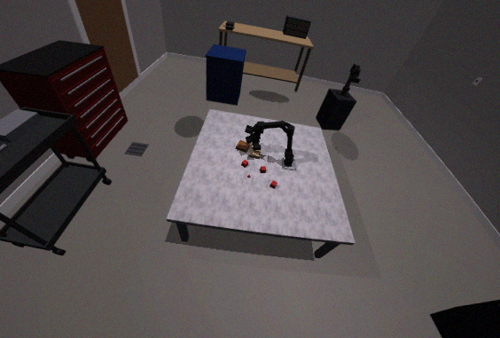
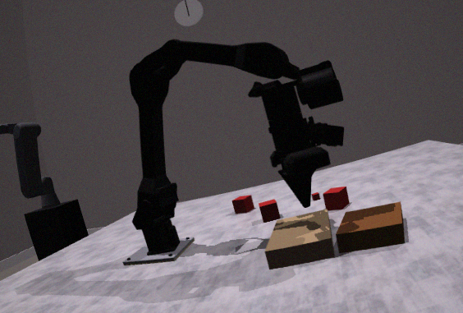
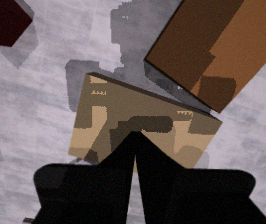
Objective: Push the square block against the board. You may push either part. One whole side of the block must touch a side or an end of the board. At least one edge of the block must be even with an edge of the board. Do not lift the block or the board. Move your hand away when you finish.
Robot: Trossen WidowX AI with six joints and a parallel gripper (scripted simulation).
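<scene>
A tan wooden piece (image 1: 254,154) (image 2: 301,236) (image 3: 120,102) and a brown wooden piece (image 1: 242,145) (image 2: 373,221) (image 3: 250,55) lie flat on the table. I cannot tell for sure which is the square block and which the board. In the wrist view their facing sides stand at an angle, with a wedge of table between them that narrows towards one corner of the brown piece. Whether that corner touches is unclear. My gripper (image 2: 305,205) (image 3: 135,136) is shut and empty. Its tips are above the tan piece; the fingers hide part of its near side in the wrist view.
Three red cubes (image 1: 245,163) (image 2: 336,199) and a tiny red cube (image 1: 248,176) (image 2: 315,196) stand on the table to one side of the two pieces. In the wrist view, two dark red cubes (image 3: 7,25) show at the left edge. The arm's base plate (image 2: 189,244) is on the table.
</scene>
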